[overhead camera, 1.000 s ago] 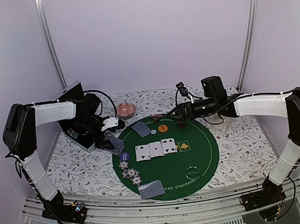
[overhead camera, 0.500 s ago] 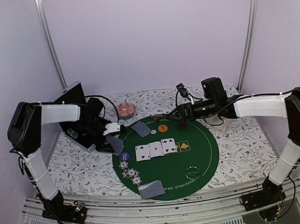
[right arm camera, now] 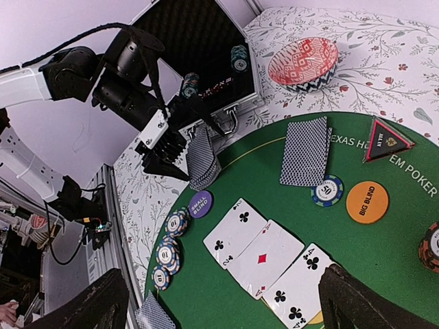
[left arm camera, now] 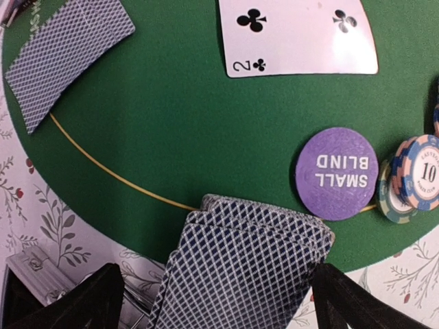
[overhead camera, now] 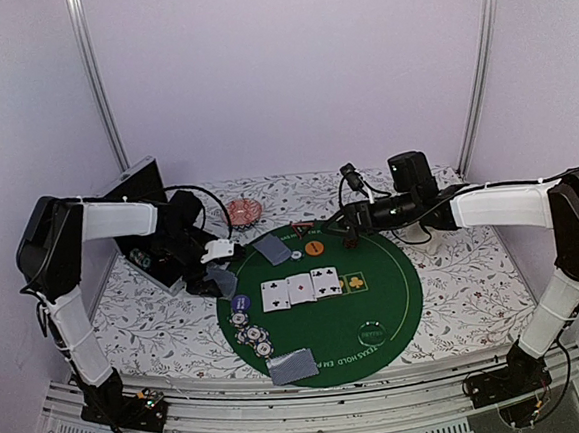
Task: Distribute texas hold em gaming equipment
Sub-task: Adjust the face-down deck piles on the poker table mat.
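Left gripper (left arm camera: 216,301) hung low at the left edge of the green mat (left arm camera: 171,137), arm folded and reaching right. Its fingers (left arm camera: 89,301) stood wide either side of a tilted stack of face-down cards (left arm camera: 247,257); whether they pinched it could not be told. Just right lay the small-blind disc (left arm camera: 337,173) and striped chips (left arm camera: 411,179). Right gripper (right arm camera: 226,295) gaped empty over the mat's far side.

Soft, even light; wrist views warp at edges.
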You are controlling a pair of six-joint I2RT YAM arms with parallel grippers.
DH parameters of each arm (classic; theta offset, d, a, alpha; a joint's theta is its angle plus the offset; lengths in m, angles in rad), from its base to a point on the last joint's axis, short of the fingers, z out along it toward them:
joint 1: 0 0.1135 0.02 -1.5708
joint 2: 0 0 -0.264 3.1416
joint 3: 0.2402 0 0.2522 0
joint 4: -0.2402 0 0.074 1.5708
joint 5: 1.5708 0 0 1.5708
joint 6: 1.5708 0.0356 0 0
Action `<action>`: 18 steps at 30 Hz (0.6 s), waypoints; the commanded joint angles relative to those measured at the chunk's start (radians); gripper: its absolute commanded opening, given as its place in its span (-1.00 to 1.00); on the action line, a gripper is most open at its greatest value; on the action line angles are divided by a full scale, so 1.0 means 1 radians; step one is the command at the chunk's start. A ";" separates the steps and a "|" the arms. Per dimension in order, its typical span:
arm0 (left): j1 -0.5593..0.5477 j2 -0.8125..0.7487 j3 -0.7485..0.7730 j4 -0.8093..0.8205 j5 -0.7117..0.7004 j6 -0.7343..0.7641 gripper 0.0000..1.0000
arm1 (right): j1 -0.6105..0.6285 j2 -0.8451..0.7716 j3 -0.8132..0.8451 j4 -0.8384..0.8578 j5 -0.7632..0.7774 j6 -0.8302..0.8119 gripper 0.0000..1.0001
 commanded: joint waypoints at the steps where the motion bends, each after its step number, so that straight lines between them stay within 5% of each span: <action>1: -0.011 -0.023 0.015 -0.009 -0.002 -0.005 0.96 | 0.007 0.016 -0.011 0.020 -0.020 0.006 0.98; 18: 0.000 -0.087 -0.010 -0.014 0.023 0.024 0.96 | 0.007 0.002 -0.027 0.017 -0.019 0.008 0.98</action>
